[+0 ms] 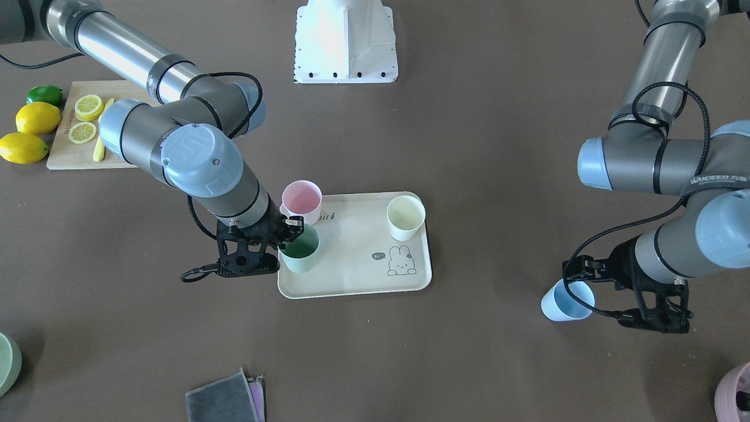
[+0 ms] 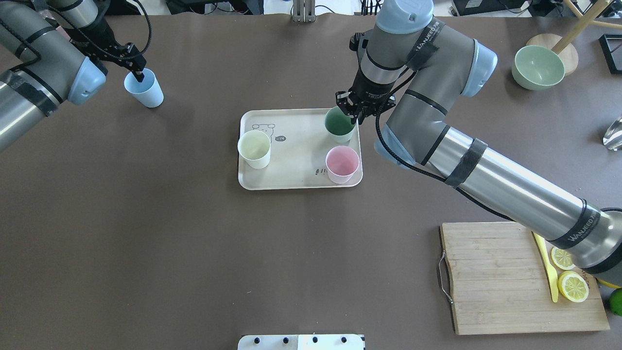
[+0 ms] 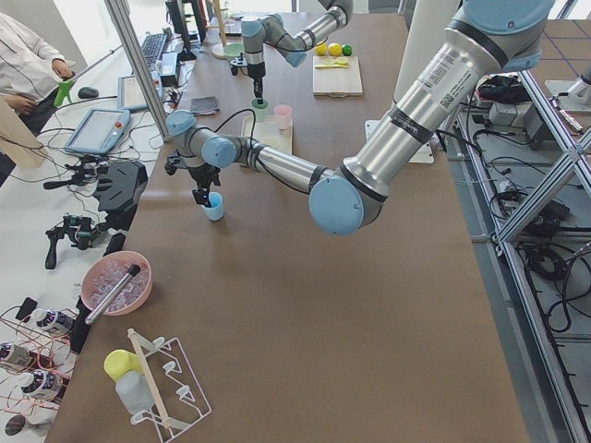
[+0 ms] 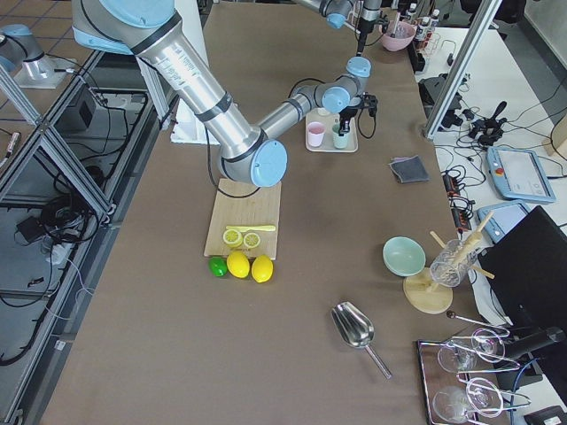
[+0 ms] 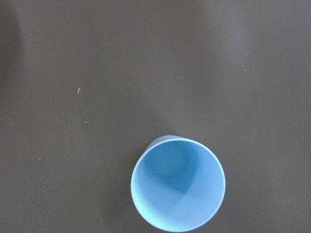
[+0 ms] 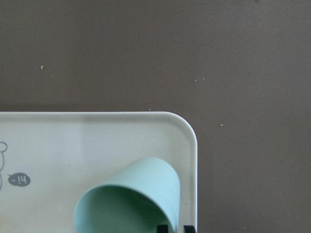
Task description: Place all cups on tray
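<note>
Brown table (image 2: 194,243), seen from overhead: tray (image 2: 296,146) at centre; blue cup (image 2: 146,90) upright, 10 o'clock; green bowl (image 2: 538,67), 2 o'clock; cutting board (image 2: 495,277), 4 o'clock; lemons (image 1: 37,118), lime (image 1: 44,94) just beside board.

my right arm (image 2: 510,194): silver tube, grey joints, pale-blue caps, WANJEED band | left arm (image 2: 29,92): same colours | cables (image 1: 674,84): black, looped

Light: bright, even, from above | Glare: white base (image 1: 345,41) washed out, sheen on right arm (image 1: 114,50) | Shadows: soft, beside tray (image 1: 351,281) on tabletop (image 1: 469,351) | Focus: sharp, wrist views slightly soft
</note>
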Robot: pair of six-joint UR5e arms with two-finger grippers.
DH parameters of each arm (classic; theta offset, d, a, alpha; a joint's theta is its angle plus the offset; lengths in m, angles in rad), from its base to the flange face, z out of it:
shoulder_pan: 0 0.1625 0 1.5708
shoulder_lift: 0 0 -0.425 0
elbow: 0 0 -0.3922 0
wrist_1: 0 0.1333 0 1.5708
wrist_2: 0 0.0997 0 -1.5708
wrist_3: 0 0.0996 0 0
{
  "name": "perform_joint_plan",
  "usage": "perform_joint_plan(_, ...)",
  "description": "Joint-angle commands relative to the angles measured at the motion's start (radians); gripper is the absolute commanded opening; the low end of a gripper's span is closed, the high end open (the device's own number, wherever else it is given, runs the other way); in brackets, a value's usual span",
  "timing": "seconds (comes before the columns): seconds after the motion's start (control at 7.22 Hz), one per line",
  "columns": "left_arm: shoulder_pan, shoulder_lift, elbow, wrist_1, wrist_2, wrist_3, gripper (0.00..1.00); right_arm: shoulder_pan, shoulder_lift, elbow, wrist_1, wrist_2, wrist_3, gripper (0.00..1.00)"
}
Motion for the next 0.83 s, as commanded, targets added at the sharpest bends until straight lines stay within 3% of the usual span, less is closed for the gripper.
perform_joint_plan(0.0, 0.000, -0.007, 0.055, -0.041, 0.000, 0.000, 0.98, 0.006, 0.004, -0.002, 0.001, 0.011, 0.002, 1.00)
perform_joint_plan(0.42, 0.003, -0.029, 0.154, -0.126, 0.002, -0.008, 0.97, 0.082, -0.005, 0.021, -0.004, 0.111, -0.010, 1.00)
perform_joint_plan(0.55, 0.012, -0.029, 0.162, -0.138, 0.005, -0.008, 0.75, 0.088, -0.011, 0.027, -0.004, 0.111, -0.011, 1.00)
perform_joint_plan(0.69, 0.038, -0.021, 0.164, -0.170, 0.021, -0.008, 0.10, 0.093, -0.016, 0.028, -0.004, 0.112, -0.010, 1.00)
